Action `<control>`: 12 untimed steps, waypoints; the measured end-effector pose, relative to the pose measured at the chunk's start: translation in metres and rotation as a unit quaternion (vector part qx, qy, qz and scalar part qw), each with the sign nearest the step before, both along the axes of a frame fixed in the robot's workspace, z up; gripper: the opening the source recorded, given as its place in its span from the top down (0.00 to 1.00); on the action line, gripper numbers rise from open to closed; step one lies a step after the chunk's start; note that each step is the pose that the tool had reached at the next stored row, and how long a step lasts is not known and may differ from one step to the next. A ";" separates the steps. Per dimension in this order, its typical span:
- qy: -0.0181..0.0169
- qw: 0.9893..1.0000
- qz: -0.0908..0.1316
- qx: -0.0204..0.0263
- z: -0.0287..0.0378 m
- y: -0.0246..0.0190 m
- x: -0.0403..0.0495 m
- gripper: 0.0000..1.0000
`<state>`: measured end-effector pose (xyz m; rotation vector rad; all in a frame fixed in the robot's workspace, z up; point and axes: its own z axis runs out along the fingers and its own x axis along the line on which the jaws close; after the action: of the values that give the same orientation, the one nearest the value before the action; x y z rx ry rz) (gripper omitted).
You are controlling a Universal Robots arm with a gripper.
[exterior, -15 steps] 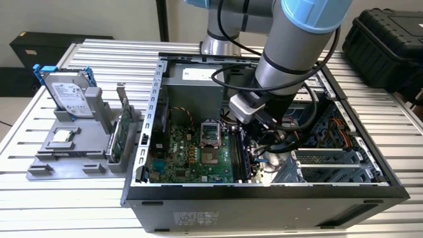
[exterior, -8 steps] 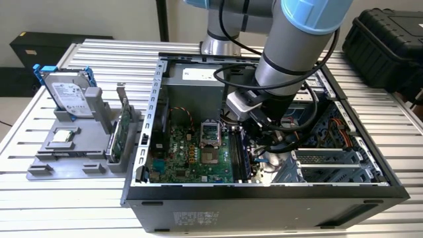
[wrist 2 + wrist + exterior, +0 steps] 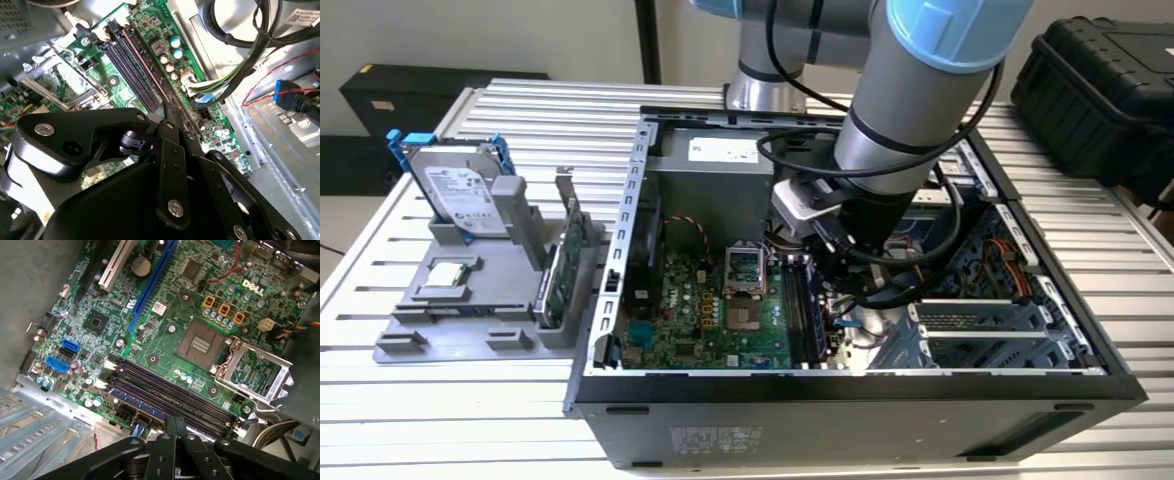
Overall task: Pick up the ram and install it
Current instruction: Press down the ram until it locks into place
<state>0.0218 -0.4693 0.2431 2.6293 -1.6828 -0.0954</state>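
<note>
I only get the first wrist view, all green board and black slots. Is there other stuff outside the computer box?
Observer: Yes. A grey holder sits on the slatted table, at the exterior view's left of the computer case.
Operator: What's on it?
Observer: A hard drive stands upright at its far end.
Operator: Anything shiny?
Observer: A small square silver processor chip lies flat in front of the drive.

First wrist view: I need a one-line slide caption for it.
Black gripper poised over the dark memory slots of a green motherboard, beside the open silver processor socket.
</note>
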 end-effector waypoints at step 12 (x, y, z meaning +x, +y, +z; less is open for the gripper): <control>0.000 0.997 -0.082 0.000 -0.0015 0.0000 -0.0002 1.00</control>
<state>0.0217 -0.4693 0.2416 2.4863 -1.8958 -0.0975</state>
